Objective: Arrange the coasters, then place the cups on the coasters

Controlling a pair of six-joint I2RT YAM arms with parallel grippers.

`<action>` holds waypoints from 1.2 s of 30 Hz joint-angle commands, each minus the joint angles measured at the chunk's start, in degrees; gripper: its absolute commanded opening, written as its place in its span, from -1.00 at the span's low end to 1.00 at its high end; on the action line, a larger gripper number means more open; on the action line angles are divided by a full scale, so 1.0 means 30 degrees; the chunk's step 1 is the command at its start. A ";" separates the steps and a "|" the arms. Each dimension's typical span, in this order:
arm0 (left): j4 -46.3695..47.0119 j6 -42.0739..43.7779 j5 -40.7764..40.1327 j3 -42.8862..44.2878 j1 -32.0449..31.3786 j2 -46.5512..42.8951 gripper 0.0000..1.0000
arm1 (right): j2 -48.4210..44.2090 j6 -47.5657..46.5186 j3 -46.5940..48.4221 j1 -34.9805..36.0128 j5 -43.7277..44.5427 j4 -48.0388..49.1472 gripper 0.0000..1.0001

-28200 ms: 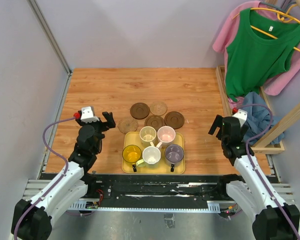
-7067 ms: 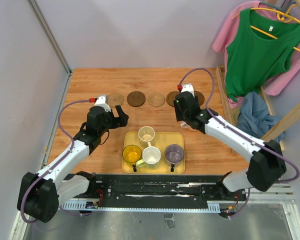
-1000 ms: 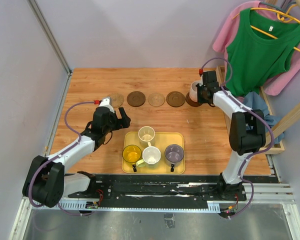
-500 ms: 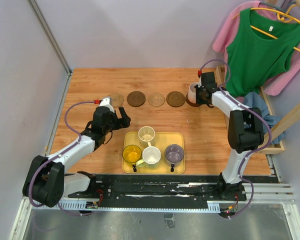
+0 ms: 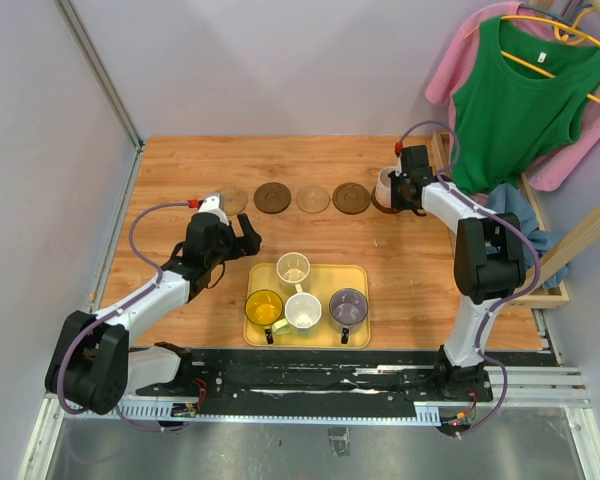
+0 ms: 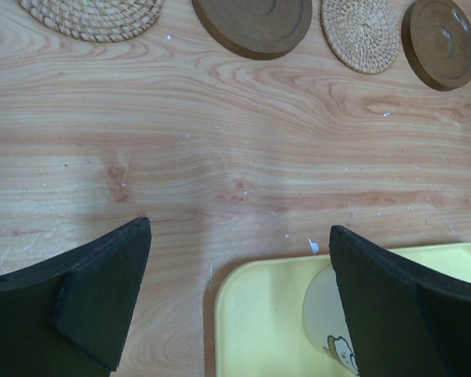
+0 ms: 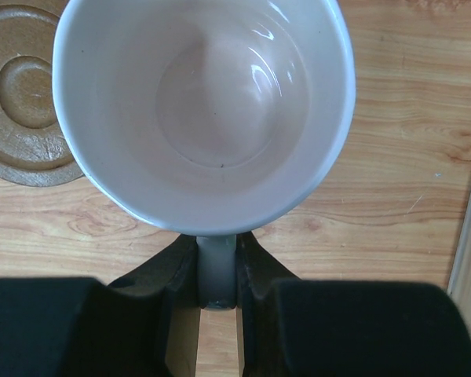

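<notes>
Mug handle [image 7: 217, 271] seemingly between right fingers [image 7: 177, 272]

Item: my left arm [image 5: 145, 297] and right arm [image 5: 442, 203], white link shells between black joint housings. Each carries a purple-grey cable [image 5: 133, 232] looping to a red cap [image 5: 192, 203] at the wrist; my fingers [image 6: 102, 290] are matte black wedges.

From 9 to 3 o'clock, flat in a row: a tan coaster [image 5: 232, 199], a dark brown coaster [image 5: 274, 197], a second tan coaster [image 5: 313, 199] and a second dark brown coaster [image 5: 351, 197]. The pale pink mug [image 5: 388, 184] is upright over the fifth coaster [image 5: 379, 207]. At the row's 6 o'clock, clustered upright, are the cream-green mug [image 5: 294, 268], yellow mug [image 5: 264, 306], cream-white mug [image 5: 303, 311] and grey-purple mug [image 5: 348, 305].
</notes>
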 commanded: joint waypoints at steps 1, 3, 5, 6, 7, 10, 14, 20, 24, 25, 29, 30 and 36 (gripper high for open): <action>0.0526 0.0137 -0.0003 0.0210 -0.0102 -0.0477 0.99 | 0.0166 0.0192 0.0361 -0.0565 0.0615 0.1357 -0.99; 0.0516 0.0127 -0.0003 0.0182 -0.0096 -0.0552 0.99 | 0.0112 0.0195 0.0210 -0.0572 0.0736 0.1502 -0.99; 0.0461 0.0142 -0.0003 0.0163 -0.0085 -0.0557 0.99 | 0.0029 0.0126 0.0094 -0.0572 0.0797 0.1602 -0.99; 0.0463 0.0139 0.0019 0.0177 -0.0086 -0.0557 0.99 | -0.0005 0.0094 0.0065 -0.0566 0.0825 0.1610 -0.99; 0.0471 0.0127 0.0047 0.0135 -0.0105 -0.0557 0.99 | -0.0024 0.0079 0.0050 -0.0565 0.0920 0.1596 -0.99; 0.0512 0.0058 0.0138 0.0097 -0.0111 -0.0553 0.99 | -0.0110 -0.0002 -0.0072 -0.0571 0.1122 0.1622 -0.99; 0.0560 -0.0005 0.0202 0.0040 -0.0083 -0.0561 0.99 | -0.0029 -0.0003 -0.0019 -0.0580 0.1208 0.1478 -0.97; 0.0513 -0.0009 0.0175 -0.0019 -0.0108 -0.0722 0.99 | 0.0162 0.0385 0.0014 -0.0565 0.0832 0.1227 -0.40; 0.0462 -0.0030 0.0143 -0.0050 -0.0103 -0.0801 0.99 | 0.0181 0.0697 -0.0088 -0.0542 0.0748 0.1033 -0.07; 0.0453 -0.0015 0.0118 -0.0073 -0.0085 -0.0840 0.99 | 0.0153 0.0755 -0.0145 -0.0536 0.0705 0.1030 -0.04; 0.0469 -0.0004 0.0114 -0.0138 -0.0109 -0.0885 0.99 | -0.0148 0.0960 -0.0432 -0.0536 0.0666 0.0876 0.02; 0.0450 -0.0004 0.0114 -0.0143 -0.0097 -0.0902 0.99 | -0.0271 0.0990 -0.0573 -0.0513 0.0640 0.0853 0.05; 0.0479 -0.0015 0.0140 -0.0251 -0.0107 -0.1050 0.99 | -0.2638 0.1439 -0.2309 -0.0051 0.0765 0.0838 0.36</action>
